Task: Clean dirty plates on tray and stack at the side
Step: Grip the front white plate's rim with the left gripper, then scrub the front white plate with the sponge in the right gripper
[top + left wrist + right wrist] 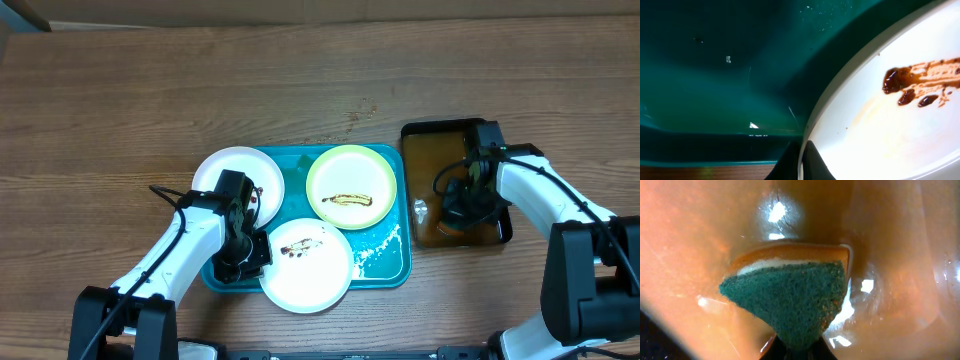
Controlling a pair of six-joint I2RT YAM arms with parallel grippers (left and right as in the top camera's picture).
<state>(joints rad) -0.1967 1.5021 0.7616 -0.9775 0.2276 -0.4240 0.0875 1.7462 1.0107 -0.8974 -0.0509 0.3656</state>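
Note:
Three plates lie on the turquoise tray: a white one at the back left, a pale green one with a brown smear at the back right, and a white one with brown sauce at the front. My left gripper is shut on the left rim of the front white plate, one finger on each side of the rim. My right gripper is over the black tray and shut on a green sponge that dips into brownish water.
The narrow black tray of brownish water stands right of the turquoise tray. A small foam patch lies on the turquoise tray's right part. Bare wooden table spreads behind and to the left.

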